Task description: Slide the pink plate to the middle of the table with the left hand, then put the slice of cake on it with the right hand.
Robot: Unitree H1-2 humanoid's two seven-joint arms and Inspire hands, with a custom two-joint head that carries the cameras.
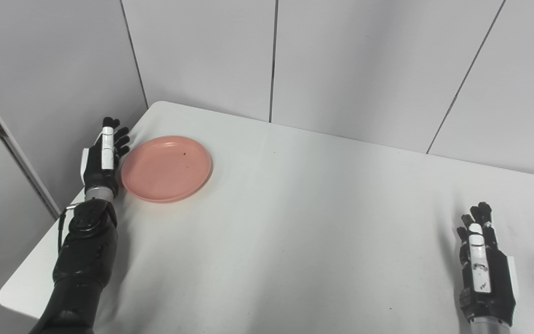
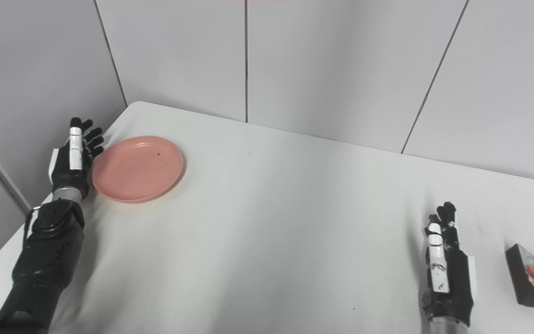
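Paired head views, downward, overlapping table

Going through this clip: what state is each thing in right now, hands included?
Round pink plate: empty, flat on the white table, near its far left corner.
Chocolate cake slice with fruit topping: on the table at the right, untouched.
Left hand: open, beside the plate's left rim.
Right hand: open, left of the cake, holding nothing.

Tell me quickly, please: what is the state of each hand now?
Left hand: open, holding nothing, beside the pink plate.
Right hand: open, holding nothing, apart from the slice of cake.
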